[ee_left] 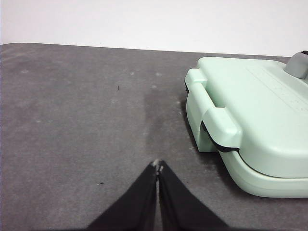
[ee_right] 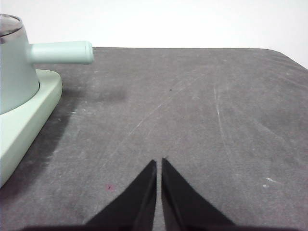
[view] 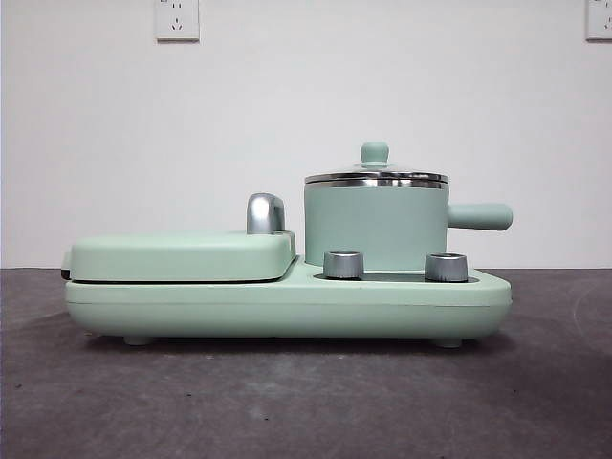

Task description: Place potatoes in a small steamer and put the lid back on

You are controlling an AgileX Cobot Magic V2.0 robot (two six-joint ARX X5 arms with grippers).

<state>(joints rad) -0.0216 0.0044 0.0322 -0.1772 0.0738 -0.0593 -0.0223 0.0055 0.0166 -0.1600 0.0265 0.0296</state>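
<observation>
You have the mint-green cylindrical steamer pot (view: 375,228) with its steel rim standing on the right half of a long mint-green cooker base (view: 287,304), its stubby side handle (view: 480,216) pointing right in the front view. The round flat lid (view: 376,177) with the small mint-green knob sits on the pot's rim, closed. Two steel dials (view: 344,264) stand on the base just in front of the pot. On the left half lies the flat mint-green griddle cover (view: 182,255), shut, with a chrome handle (view: 265,212) rising behind it.

Your left gripper (ee_left: 158,166) hangs over the bare dark grey tabletop (ee_left: 86,120) beside the griddle end of the cooker, jaws together and holding nothing. Your right gripper (ee_right: 159,163) is over the tabletop at the other end — near the pot's handle, apart from it — and its jaws are almost closed, with only a thin slit between the tips.

No potato shows in any view; it may be inside the closed pot, but the lid's glass is too dim to tell.
</observation>
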